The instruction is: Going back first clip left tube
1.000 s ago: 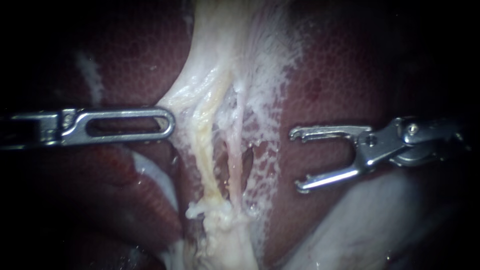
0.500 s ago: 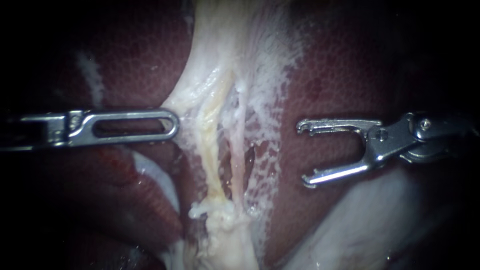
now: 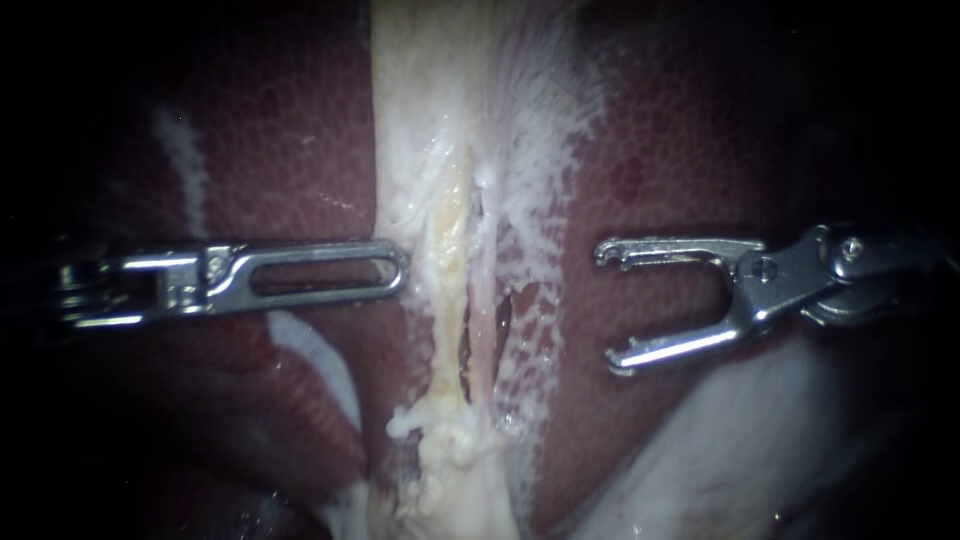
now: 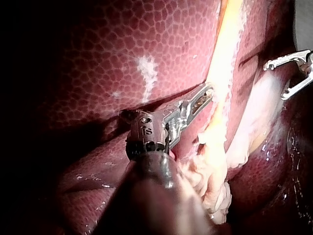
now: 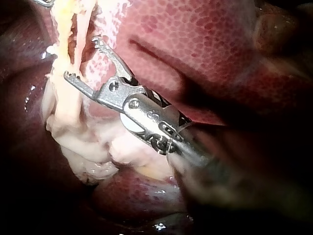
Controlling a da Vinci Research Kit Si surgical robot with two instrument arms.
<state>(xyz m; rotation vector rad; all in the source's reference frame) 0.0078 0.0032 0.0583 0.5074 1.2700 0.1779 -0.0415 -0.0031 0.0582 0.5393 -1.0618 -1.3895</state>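
Two thin tubes run side by side down the pale tissue: the yellowish left tube and the pinker right tube. I see no clip on either. My left instrument lies level, its slotted jaws shut on the pale tissue edge beside the left tube. In the left wrist view the same jaws meet that pale strand. My right instrument stands off to the right over the liver, its hooked jaws open and empty. In the right wrist view its jaws gape just short of the tubes.
Dark red mottled liver flanks the pale band on both sides. A lump of frayed whitish tissue sits where the tubes end below. A pale rounded fold lies under my right instrument.
My left instrument has moved right with the tissue edge, and the pale band, earlier tented leftward, now hangs straight. My right instrument drew back slightly to the right, then held still, jaws open throughout.
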